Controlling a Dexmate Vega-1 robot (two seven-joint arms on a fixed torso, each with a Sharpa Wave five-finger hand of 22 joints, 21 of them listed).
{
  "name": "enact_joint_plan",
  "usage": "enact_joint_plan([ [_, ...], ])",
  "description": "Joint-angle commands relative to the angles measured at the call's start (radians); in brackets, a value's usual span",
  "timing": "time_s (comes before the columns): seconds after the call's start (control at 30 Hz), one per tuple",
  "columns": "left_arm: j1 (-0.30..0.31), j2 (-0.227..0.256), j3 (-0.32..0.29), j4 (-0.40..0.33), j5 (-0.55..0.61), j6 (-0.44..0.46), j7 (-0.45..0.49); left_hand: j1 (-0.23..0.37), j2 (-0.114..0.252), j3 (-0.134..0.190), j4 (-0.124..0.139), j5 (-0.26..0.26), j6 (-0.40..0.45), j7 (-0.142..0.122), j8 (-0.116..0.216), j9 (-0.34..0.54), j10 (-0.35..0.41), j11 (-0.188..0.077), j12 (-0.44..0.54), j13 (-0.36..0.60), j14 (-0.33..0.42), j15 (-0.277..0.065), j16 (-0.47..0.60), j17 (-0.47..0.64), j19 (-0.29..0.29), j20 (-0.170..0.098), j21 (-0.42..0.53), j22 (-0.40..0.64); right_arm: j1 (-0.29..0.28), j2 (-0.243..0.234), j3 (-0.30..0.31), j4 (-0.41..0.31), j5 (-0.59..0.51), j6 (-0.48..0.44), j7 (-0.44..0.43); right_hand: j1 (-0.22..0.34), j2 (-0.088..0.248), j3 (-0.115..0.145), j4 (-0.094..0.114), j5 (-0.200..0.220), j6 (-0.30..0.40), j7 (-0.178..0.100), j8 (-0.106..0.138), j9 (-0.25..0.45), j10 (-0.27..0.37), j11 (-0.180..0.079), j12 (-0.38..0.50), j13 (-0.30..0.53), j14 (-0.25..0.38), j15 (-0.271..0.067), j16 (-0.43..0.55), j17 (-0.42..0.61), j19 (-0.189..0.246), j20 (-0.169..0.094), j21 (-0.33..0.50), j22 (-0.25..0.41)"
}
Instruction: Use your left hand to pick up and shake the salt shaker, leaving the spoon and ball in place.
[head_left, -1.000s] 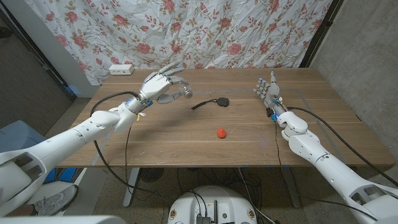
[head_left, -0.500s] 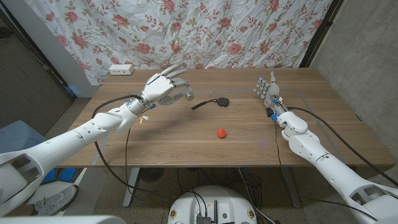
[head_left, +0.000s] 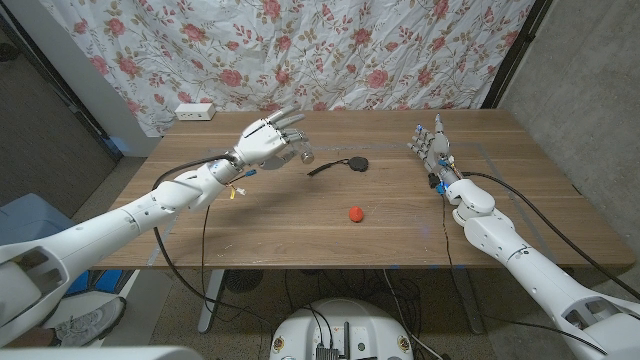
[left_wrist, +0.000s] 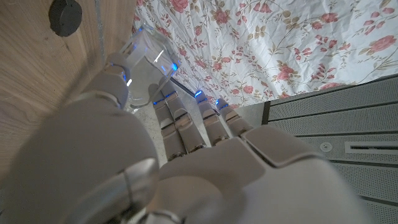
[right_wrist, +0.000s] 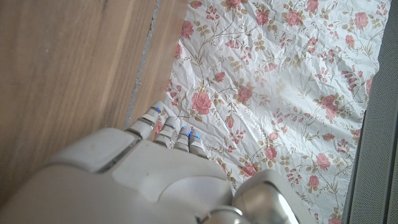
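— Holding what in your left hand (head_left: 268, 143)?
— You grip the salt shaker (head_left: 303, 153), lifted just left of the spoon (head_left: 342, 165).
— Right hand (head_left: 430, 146)?
— Fingers straight, close together, holding nothing, right of the ball (head_left: 354, 213).

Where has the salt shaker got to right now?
The salt shaker is held in the left hand, lifted above the table's left half, just left of the black spoon.
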Motion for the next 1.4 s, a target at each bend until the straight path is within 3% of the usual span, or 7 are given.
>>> enact_joint_plan([
  [0.03,-0.027,-0.006,0.043,0.003,0.102,0.083,0.044,0.013,0.025,-0.003,0.001,0.004,0.055,-0.042,0.006,0.005,0.011,-0.002,0.002,0.003,0.008,-0.144,-0.002,0.003,0.011,-0.001,-0.002,0.004,0.0,0.0,0.0,0.0,0.0,0.0,0.0,-0.002,0.098,-0.006,0.0,0.008,0.0,0.008,0.004,0.003,-0.01,0.001,0.002,0.002,-0.004,-0.034,0.001,0.005,0.005,0.003,0.005,0.005],
  [0.87,-0.089,-0.012,0.12,0.038,0.237,0.187,0.06,0.017,0.032,-0.01,0.0,0.005,0.053,-0.051,0.0,0.006,0.012,-0.003,-0.002,0.006,0.01,-0.145,-0.003,0.004,0.009,-0.001,-0.005,0.004,0.0,0.0,0.0,0.001,0.0,0.001,0.001,-0.002,0.098,-0.006,0.0,0.008,0.0,0.008,0.004,0.003,-0.007,0.0,0.003,0.003,-0.002,-0.034,0.001,0.006,0.005,0.003,0.005,0.005],
  [1.4,-0.123,-0.023,0.176,0.078,0.266,0.175,0.072,0.017,0.041,-0.016,0.002,0.005,0.056,-0.053,0.0,0.011,0.009,-0.003,-0.006,0.008,0.01,-0.146,-0.005,0.004,0.008,0.001,-0.005,0.004,0.0,0.0,0.0,0.0,0.0,0.0,0.0,-0.002,0.098,-0.006,0.0,0.008,0.0,0.007,0.004,0.003,-0.007,-0.001,0.003,0.004,-0.003,-0.034,0.0,0.007,0.005,0.003,0.005,0.005],
])
